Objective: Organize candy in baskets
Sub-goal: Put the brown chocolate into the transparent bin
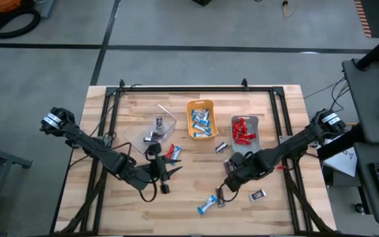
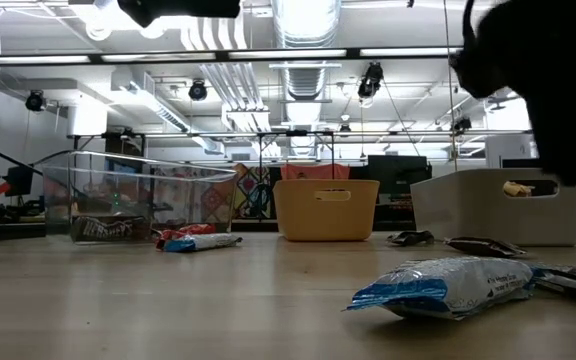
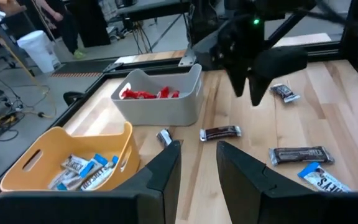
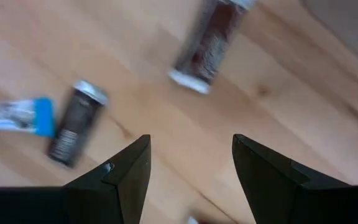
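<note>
Three baskets stand in a row at the table's far middle. The clear basket point(image 1: 158, 128) holds dark candy, the orange basket point(image 1: 201, 120) blue-and-white candy point(image 3: 86, 171), and the grey basket point(image 1: 245, 130) red candy point(image 3: 148, 93). Loose candy lies on the wood: a red and a blue bar point(image 1: 172, 153), dark bars point(image 1: 221, 147) point(image 4: 73, 124) point(image 4: 207, 43), and a blue-and-white bar point(image 1: 207, 205). My left gripper point(image 1: 171, 171) point(image 3: 199, 146) is open and nearly level, near the red and blue bars, with nothing between its fingers. My right gripper point(image 1: 231, 182) point(image 4: 191, 143) is open and points down over bare wood between the dark bars.
A black metal frame point(image 1: 176, 87) runs along the table's far edge and sides. More loose bars lie near the front right: a dark one point(image 1: 258, 195) and one by the blue bar point(image 1: 220, 196). Bare wood shows at the near left point(image 1: 120, 204).
</note>
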`<state>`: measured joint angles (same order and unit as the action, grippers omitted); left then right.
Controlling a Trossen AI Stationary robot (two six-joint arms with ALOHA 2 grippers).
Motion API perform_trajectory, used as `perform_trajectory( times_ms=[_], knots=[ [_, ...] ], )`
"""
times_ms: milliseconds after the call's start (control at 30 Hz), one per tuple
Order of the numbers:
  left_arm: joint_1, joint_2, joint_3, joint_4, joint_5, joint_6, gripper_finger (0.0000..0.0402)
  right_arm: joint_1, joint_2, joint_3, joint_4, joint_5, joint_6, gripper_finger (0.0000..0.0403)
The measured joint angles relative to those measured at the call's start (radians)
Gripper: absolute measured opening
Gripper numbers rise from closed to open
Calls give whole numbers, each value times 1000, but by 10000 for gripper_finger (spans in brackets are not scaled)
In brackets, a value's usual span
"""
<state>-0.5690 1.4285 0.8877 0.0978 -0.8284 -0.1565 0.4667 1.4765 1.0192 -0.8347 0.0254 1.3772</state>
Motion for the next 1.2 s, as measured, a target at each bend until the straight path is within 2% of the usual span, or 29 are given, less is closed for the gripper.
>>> perform_trajectory(
  times_ms=[167,367,433,533,700,800,900,1200],
  knots=[
    [0,11,4,-4,0,18,87,10,49,-1,-26,-172,13,215],
    [0,10,3,-11,-2,18,87,32,75,10,-24,-250,11,215],
    [0,10,3,-11,-2,18,87,44,76,17,-26,-304,-33,215],
    [0,10,3,-11,-2,18,87,77,76,27,-25,-375,-221,215],
    [1,10,3,-11,-3,21,87,172,69,25,-27,-302,-646,215],
    [1,10,3,-11,-3,11,87,223,78,22,-34,-267,-775,215],
    [1,10,2,-10,-3,-1,87,250,88,22,-71,-242,-804,215],
    [2,10,2,-8,-3,1,87,273,99,7,-118,-77,-723,215]
  ],
)
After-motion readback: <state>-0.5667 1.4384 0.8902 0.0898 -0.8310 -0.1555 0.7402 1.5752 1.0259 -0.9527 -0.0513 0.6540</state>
